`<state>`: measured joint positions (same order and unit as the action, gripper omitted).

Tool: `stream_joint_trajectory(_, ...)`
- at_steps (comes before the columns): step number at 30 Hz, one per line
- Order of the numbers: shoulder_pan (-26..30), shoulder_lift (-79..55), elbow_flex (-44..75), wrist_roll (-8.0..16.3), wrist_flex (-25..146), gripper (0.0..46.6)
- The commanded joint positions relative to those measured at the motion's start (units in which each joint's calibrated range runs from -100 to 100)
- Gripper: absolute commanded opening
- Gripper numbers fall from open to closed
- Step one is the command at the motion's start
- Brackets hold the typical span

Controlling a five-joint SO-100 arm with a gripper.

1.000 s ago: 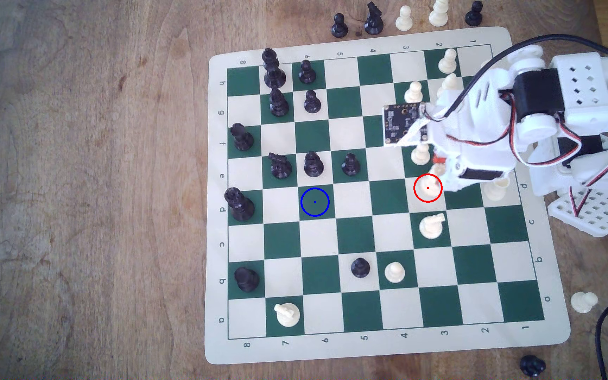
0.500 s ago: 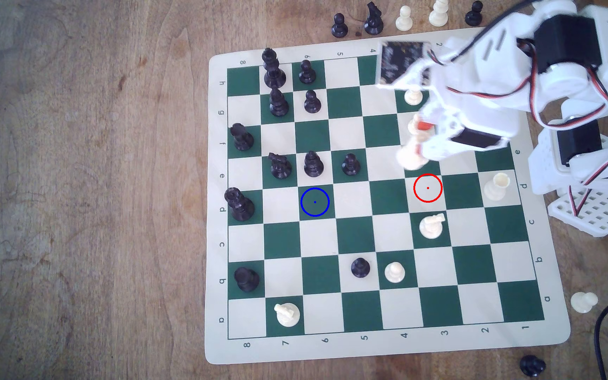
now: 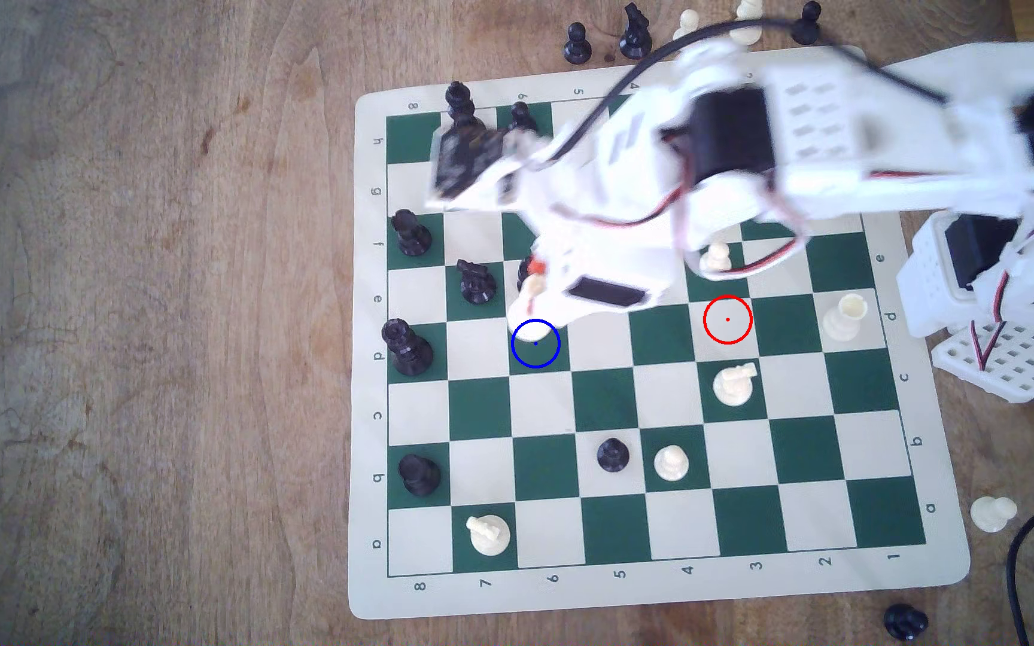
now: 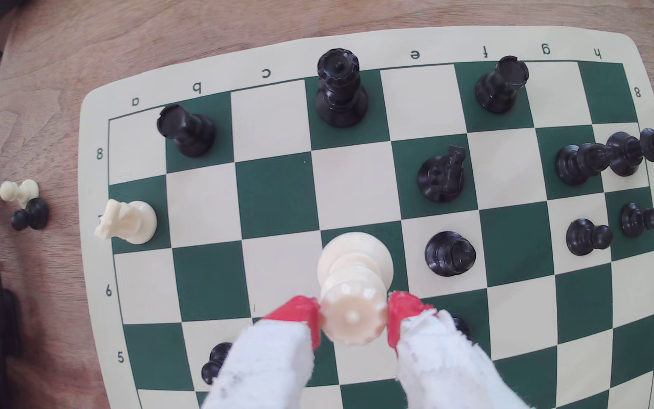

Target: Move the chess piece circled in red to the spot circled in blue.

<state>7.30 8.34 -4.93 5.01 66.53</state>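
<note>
Item: tall cream-white plastic queen [image 4: 353,283], notched crown clamped between the red-tipped pincer [image 4: 353,316], base over the blue-ringed dark green square [image 3: 542,354]. Advice: centre base on the blue dot, lower vertically, avoid the neighbouring black pawn [image 4: 450,253], release once seated.

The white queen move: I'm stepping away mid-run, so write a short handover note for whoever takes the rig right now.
Gripper: shut on the white queen, red fingertips clamped on either side of its crown.
Queen: upright, base over the blue-ringed dark green square; whether it touches the board I cannot tell.
Red-ringed cream square: vacated.
Done: pick-up and carry across the board.
Left: seat the queen centred on the blue-ringed square, open the gripper, lift straight up. Probably mind the black piece on the adjacent square.
</note>
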Motion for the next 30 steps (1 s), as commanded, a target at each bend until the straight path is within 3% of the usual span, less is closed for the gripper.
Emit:
stream_joint_trajectory(1,-1.0,-3.5,5.3,0.4,-3.6,1.9)
stream_joint_trajectory(12,-1.9,-10.6,3.1,1.0,-8.0,2.0)
stream_joint_trajectory(30,-0.7,-10.7,-3.1,1.8,-10.3,2.0)
